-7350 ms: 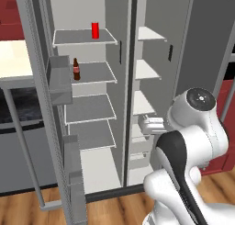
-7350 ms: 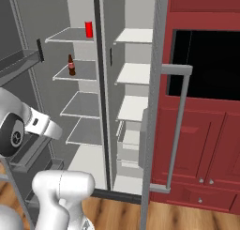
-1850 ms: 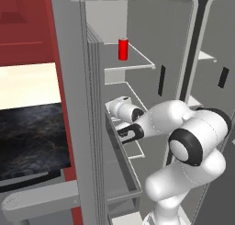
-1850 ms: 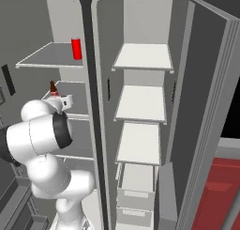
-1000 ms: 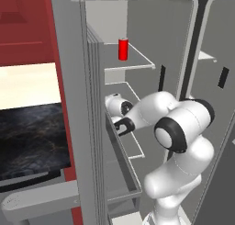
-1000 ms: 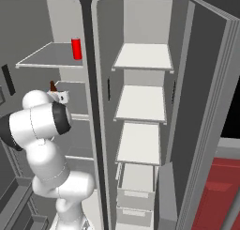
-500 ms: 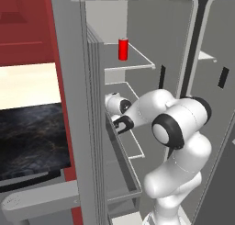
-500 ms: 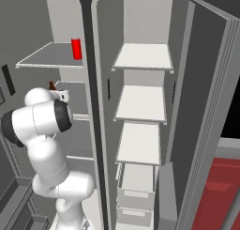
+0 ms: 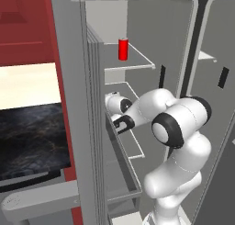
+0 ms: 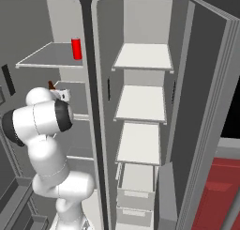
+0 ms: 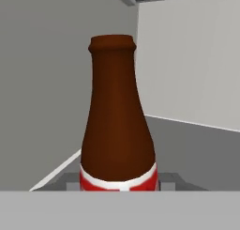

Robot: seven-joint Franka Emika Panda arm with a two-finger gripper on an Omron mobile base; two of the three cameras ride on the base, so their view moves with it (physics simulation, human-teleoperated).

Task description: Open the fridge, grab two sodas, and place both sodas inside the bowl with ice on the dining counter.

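Observation:
The fridge [image 9: 69,104] stands open. One soda, a dark brown bottle with a red label [image 11: 119,130], stands upright on the second shelf of the left compartment. My gripper [image 11: 119,183] is shut on it, with a grey finger [image 11: 70,182] pressed against each side of the label. From the right base view just the bottle's top [image 10: 50,85] peeks out behind my gripper [image 10: 60,95]. The other soda, a plain red can [image 9: 123,48] [image 10: 76,48], stands alone on the top shelf above my hand. The bowl with ice is out of view.
The open left door with its bins [image 9: 96,141] stands close beside my arm [image 9: 160,109]. A glossy black marbled counter [image 9: 27,137] lies beyond that door. The right compartment's pale shelves [image 10: 143,102] and drawers [image 10: 136,182] are bare, its door [image 10: 211,107] swung wide.
The fingers have closed in from wide open onto the bottle's sides. The arm has hardly moved, and the bottle still stands on its shelf.

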